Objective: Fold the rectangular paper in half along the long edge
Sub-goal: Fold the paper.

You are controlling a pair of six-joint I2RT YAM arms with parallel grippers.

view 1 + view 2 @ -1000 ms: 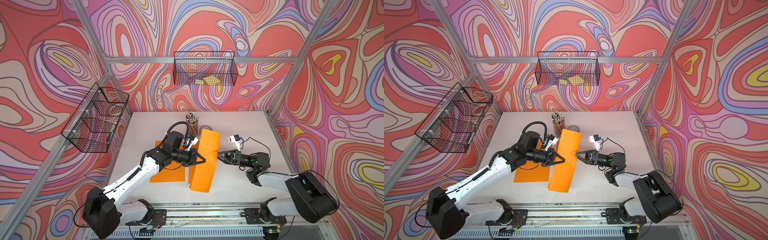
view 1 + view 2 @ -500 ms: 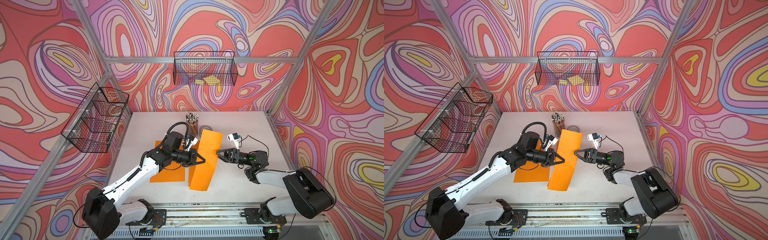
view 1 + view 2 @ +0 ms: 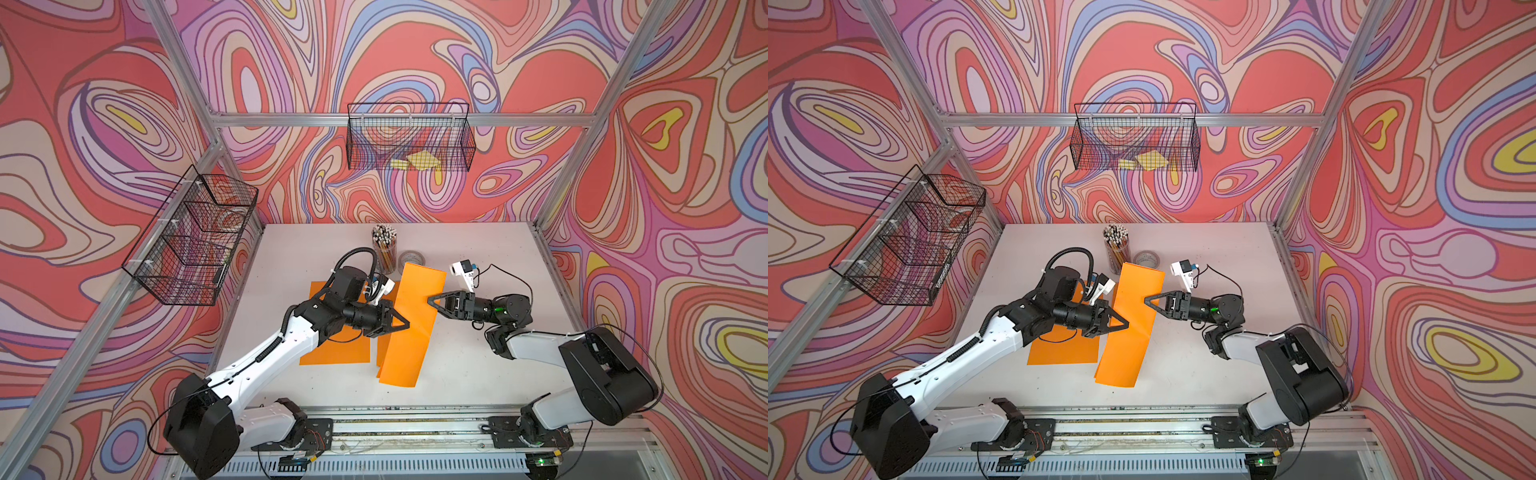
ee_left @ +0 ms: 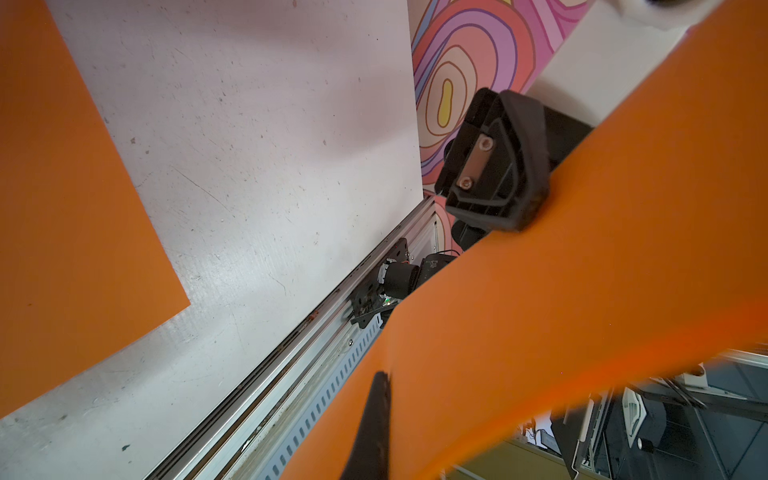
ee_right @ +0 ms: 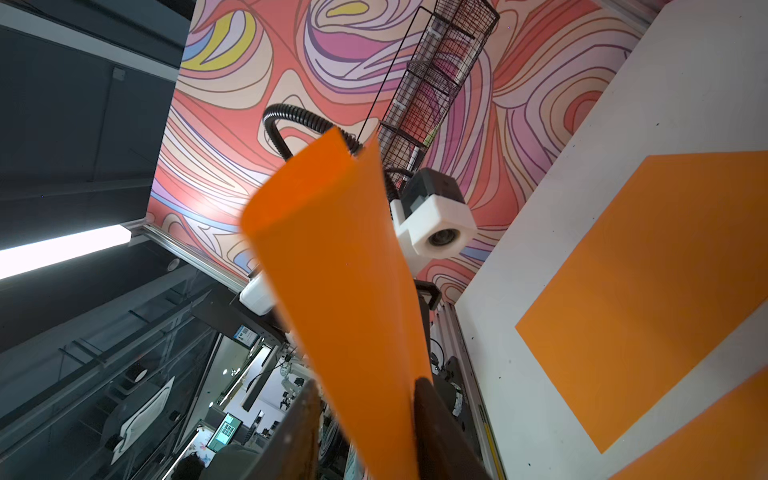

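Two-handed job: clamped tight with left hand [image 3: 405, 323] on one long edge of orange paper [image 3: 405, 357], right hand [image 3: 430, 298] part open around opposite long edge, fingers [image 5: 432, 415] not pinched onto both faces. Held up off bench [image 3: 478, 374], curled lengthwise, lower end toward front rail [image 3: 415, 428]. Lying flat just beside: second orange sheet [image 3: 332, 351]. Further back, pencil cup [image 3: 384, 257], tape roll [image 3: 411, 258].

A curved orange paper [image 4: 582, 311] arcs across; the right gripper [image 4: 524, 210] meets its edge (grip unclear), another orange sheet [image 4: 62, 228] lies flat on the tabletop [image 4: 270, 145].
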